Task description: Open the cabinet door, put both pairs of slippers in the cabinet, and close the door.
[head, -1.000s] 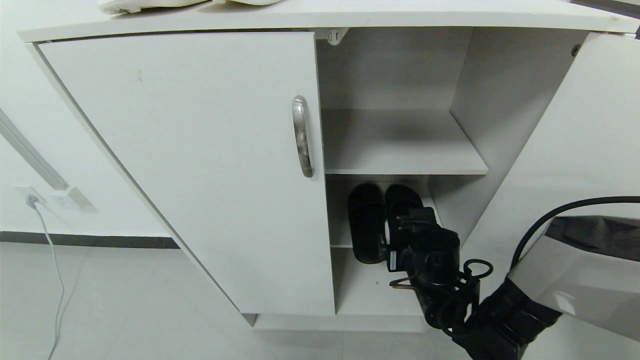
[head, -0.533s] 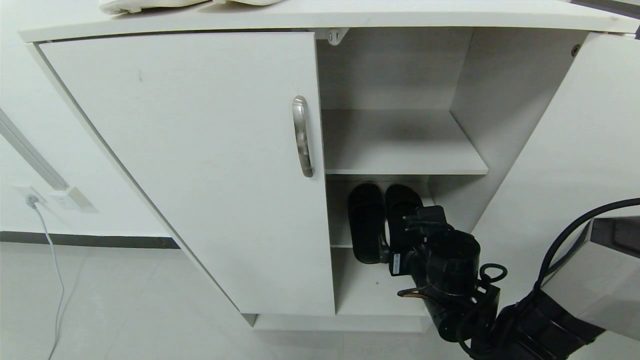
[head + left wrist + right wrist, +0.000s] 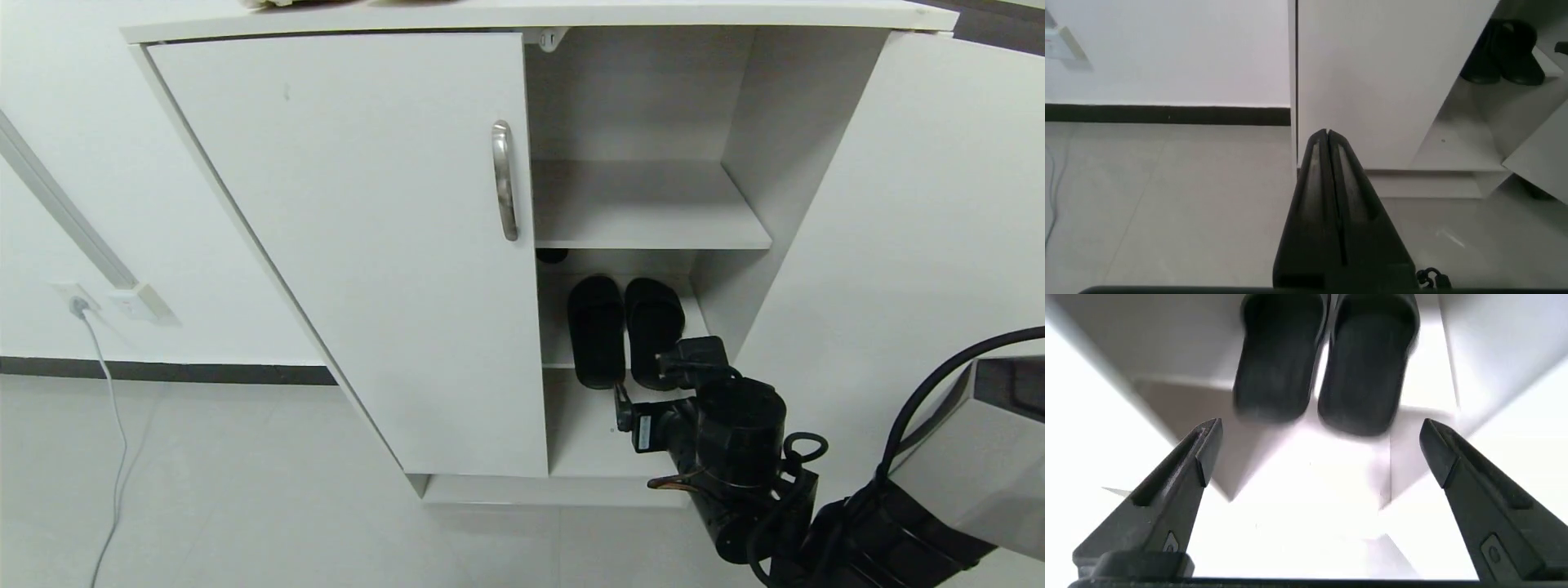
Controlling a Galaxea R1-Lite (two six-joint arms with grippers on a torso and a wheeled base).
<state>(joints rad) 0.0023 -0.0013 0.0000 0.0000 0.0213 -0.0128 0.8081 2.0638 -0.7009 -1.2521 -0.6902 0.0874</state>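
Cabinet shelf (image 3: 553, 335) is bearing the black slippers (image 3: 624, 327); I am planning a straight retreat for the wide-open right gripper (image 3: 1321, 433) just outside.

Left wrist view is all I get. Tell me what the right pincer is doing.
Observer: The right pincer is open, just in front of the black slippers, not touching them.
Operator: Give me the shelf they sit on.
Observer: The middle shelf. They lie side by side, near ends jutting past its front edge.
Operator: Report the doors.
Observer: The right door stands wide open. The left door is shut, with an upright metal handle by its inner edge.
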